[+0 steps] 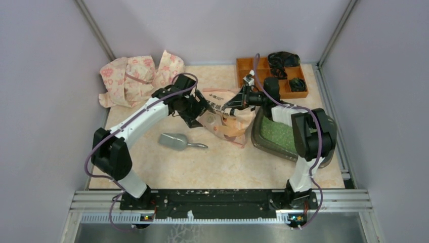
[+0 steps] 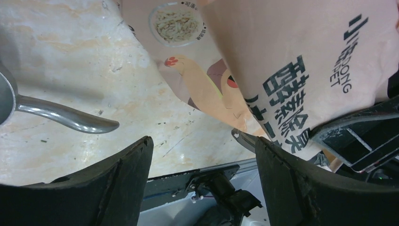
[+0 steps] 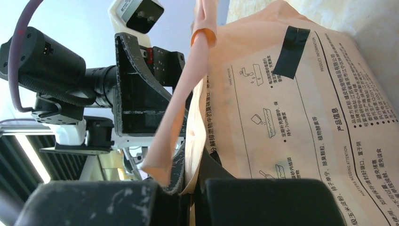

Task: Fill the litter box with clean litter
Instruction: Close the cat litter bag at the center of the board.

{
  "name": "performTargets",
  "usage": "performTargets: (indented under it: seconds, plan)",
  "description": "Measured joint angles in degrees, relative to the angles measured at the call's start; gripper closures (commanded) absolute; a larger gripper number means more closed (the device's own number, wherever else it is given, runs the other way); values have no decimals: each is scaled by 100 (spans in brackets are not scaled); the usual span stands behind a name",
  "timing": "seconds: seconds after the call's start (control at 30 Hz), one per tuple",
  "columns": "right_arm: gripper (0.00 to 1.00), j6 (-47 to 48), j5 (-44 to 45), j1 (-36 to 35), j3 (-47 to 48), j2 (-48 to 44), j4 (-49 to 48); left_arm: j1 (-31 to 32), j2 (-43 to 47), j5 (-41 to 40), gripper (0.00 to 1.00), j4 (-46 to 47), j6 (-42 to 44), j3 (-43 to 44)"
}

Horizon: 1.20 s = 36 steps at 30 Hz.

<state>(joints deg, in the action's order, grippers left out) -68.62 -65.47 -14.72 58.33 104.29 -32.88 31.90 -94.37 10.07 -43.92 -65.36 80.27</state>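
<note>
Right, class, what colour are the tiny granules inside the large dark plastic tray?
Light-green granules; best seen from the top external view.

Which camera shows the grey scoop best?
The top external view: the whole scoop lies beside the pink bag. The left wrist view catches only its handle and bowl edge; the right wrist view shows none of it.

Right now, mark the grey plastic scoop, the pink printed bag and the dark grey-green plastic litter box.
Grey plastic scoop [image 1: 172, 140]: top view, on its bowl.
Pink printed bag [image 1: 230, 125]: top view, on its front panel.
Dark grey-green plastic litter box [image 1: 267, 149]: top view, on its near rim.
</note>
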Motion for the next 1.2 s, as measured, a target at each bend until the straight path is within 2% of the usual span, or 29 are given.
performTargets:
  seconds: [0.2,0.37,0.53,0.83,1.2]
  plan:
    - [100,0,31,-66,-116,-4,-122,0,542,22,18,367,-514,-538]
    - [100,-33,35,-127,-262,-4,-232,0,756,-92,18,496,-785,-623]
    - [100,-164,48,-140,-297,-4,-452,0,638,-122,19,538,-966,-614]
    - [100,-704,201,-240,-719,0,-1237,20,-173,-98,20,479,-1038,-396]
    - [100,-1436,269,-243,-957,13,-2225,7,-144,-671,20,299,-1180,-50]
